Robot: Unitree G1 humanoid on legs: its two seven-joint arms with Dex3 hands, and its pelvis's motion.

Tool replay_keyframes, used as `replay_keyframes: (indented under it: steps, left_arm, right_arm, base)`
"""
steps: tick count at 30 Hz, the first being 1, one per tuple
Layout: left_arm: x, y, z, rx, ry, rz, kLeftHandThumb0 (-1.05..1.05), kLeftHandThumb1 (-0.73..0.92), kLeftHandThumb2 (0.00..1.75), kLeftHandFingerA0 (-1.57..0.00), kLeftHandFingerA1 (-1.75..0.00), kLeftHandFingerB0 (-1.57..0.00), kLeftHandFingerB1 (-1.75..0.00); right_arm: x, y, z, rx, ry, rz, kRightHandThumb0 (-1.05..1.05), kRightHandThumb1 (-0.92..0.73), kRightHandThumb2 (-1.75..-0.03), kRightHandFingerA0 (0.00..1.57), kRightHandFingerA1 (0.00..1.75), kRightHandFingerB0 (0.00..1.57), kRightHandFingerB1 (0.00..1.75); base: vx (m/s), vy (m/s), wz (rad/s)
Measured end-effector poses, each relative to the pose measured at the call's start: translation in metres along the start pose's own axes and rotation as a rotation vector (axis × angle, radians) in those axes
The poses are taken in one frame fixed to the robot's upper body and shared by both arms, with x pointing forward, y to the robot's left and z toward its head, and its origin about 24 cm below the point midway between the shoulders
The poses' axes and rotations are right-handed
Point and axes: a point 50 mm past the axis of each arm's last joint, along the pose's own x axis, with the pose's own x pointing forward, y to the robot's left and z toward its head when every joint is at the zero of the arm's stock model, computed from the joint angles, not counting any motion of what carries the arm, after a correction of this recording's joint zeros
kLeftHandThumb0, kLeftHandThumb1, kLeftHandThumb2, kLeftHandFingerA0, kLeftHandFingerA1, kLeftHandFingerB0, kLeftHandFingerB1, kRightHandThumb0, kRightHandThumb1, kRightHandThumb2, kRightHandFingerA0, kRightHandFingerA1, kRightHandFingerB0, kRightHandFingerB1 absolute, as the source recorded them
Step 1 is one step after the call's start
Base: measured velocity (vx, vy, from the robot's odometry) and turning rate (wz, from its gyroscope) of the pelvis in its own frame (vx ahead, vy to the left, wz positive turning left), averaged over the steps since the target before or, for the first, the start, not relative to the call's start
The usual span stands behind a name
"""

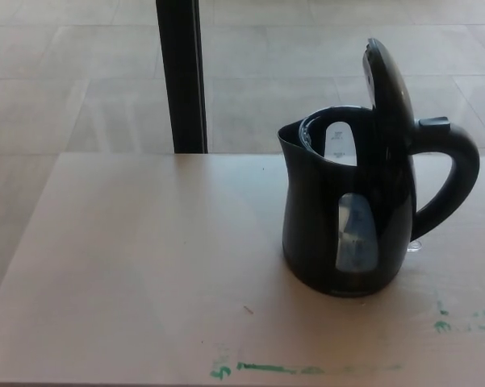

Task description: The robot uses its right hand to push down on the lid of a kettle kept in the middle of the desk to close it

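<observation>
Along the near edge of the surface [129, 266] run smears of green paint [266, 368], with more green flecks [460, 321] toward the near right corner; they lie flat and would not obstruct anything. Neither of the robot's hands shows, so their state cannot be told.

Further in, the black kettle [339, 242] stands upright on the right half of the surface, about midway between its far edge and the near one. Its spout faces left and its handle [456, 177] loops out toward the right edge. The lid [387, 89] is swung fully up on its hinge above the handle, leaving the mouth open, so the closing push is not yet made. With the hinge on the handle side, a press would probably have to come from above and drive the lid leftward and down.

The left half of the surface is bare, as is the air above the lid. Something small and clear sits at the base under the handle; I cannot tell what.

Beyond the far edge stands a dark post [181, 76] on a pale tiled floor [64, 81].
</observation>
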Motion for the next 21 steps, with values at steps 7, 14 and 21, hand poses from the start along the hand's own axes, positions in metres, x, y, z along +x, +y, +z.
replay_keyframes:
  steps: [7,14,21]
  left_arm:
    - [0.0,-0.001,-0.002,-0.039,-0.001,-0.026,-0.67,0.64,0.6,-0.53,-0.49,-0.31,-0.34]
    - [-0.001,0.001,-0.004,-0.071,-0.002,-0.048,-0.67,0.66,0.6,-0.49,-0.48,-0.27,-0.31]
    - [-0.004,0.006,-0.006,-0.064,0.004,-0.056,-0.7,0.66,0.61,-0.52,-0.5,-0.27,-0.31]
  right_arm:
    - [0.023,0.057,0.082,-0.022,-0.287,0.192,-0.87,-0.89,-0.68,0.22,0.38,0.15,0.26]
    - [0.028,0.126,0.155,-0.098,-0.479,0.415,-0.83,-0.71,-1.06,0.12,0.5,0.05,0.33]
    - [0.039,0.176,0.174,-0.272,-0.477,0.563,-0.9,-0.9,-0.69,0.2,0.39,0.12,0.25]
  base:
    - [0.0,0.0,0.0]
    - [0.0,0.0,0.0]
    - [0.0,0.0,0.0]
